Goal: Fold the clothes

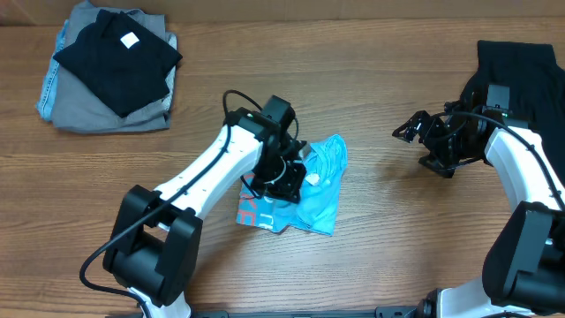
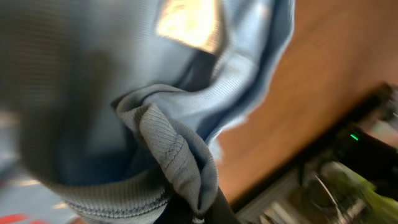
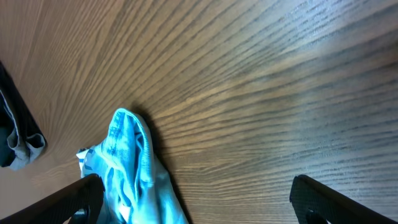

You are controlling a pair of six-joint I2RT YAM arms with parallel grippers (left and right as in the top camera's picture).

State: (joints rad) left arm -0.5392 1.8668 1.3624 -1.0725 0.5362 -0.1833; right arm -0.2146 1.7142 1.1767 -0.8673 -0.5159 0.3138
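One of the clothes is a light blue T-shirt [image 1: 320, 193], lying crumpled in the middle of the table with red and white print showing at its left edge. My left gripper [image 1: 298, 177] is raised above the table, shut on the T-shirt. In the left wrist view a fold of ribbed blue hem [image 2: 177, 162] is pinched between the dark fingers [image 2: 217, 211]. Over bare wood to the right of the shirt, my right gripper [image 1: 411, 131] is open and holds nothing. In the right wrist view the T-shirt [image 3: 134, 171] lies by the left finger [image 3: 78, 199].
A stack of folded clothes [image 1: 110, 66], black on top of grey and denim, lies at the back left. A dark garment [image 1: 521, 71] lies at the back right, behind the right arm. Bare wooden table [image 1: 388, 230] surrounds the shirt.
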